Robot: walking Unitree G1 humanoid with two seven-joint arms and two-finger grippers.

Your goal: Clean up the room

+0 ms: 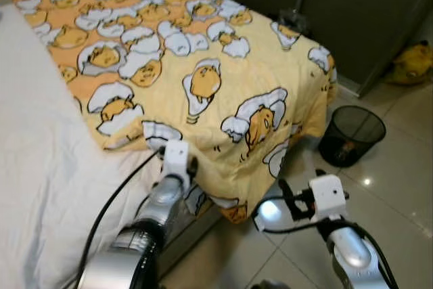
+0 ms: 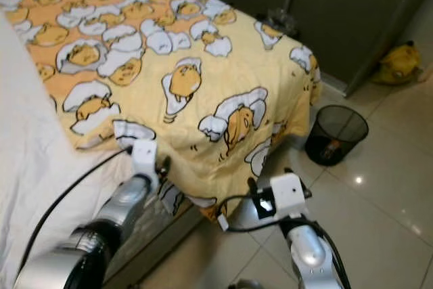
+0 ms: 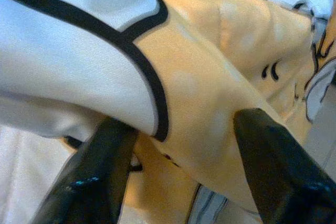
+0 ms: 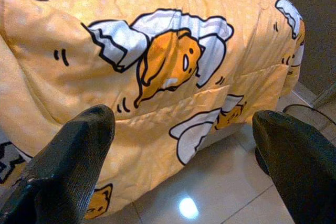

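Blanket: the yellow blanket (image 1: 203,65) with the egg-character print covers the far part of the bed and hangs over its end and right side. You're looking down at its near edge.

Bed: white sheet (image 1: 40,167) bare on your left, running from the blanket's near edge toward you.

Left gripper: your left gripper (image 3: 184,145) is right up at the blanket's near hem, where the hem meets the white sheet. In the left wrist view both black fingers (image 3: 100,171) sit either side of a fold of yellow fabric, spread apart with cloth between them. Can't tell if the pads actually touch the cloth; it reads as straddling, not pinched.

Right gripper: your right gripper (image 4: 184,182) is out over the floor tiles, off the bed's right side, near the hanging corner of the blanket but apart from it. Fingers spread wide, nothing between them. Right wrist view looks along them at the draped side of the blanket and the glossy floor (image 4: 210,192) below.

Bin: black mesh wastebasket (image 1: 352,133) on the tiles beyond the bed's corner, well clear of your right gripper. Something small and reddish inside, can't make it out.

Background: dark wardrobe doors (image 1: 338,11) behind the bed; a yellow soft object (image 1: 411,63) on the floor by the door at far right, blurred.
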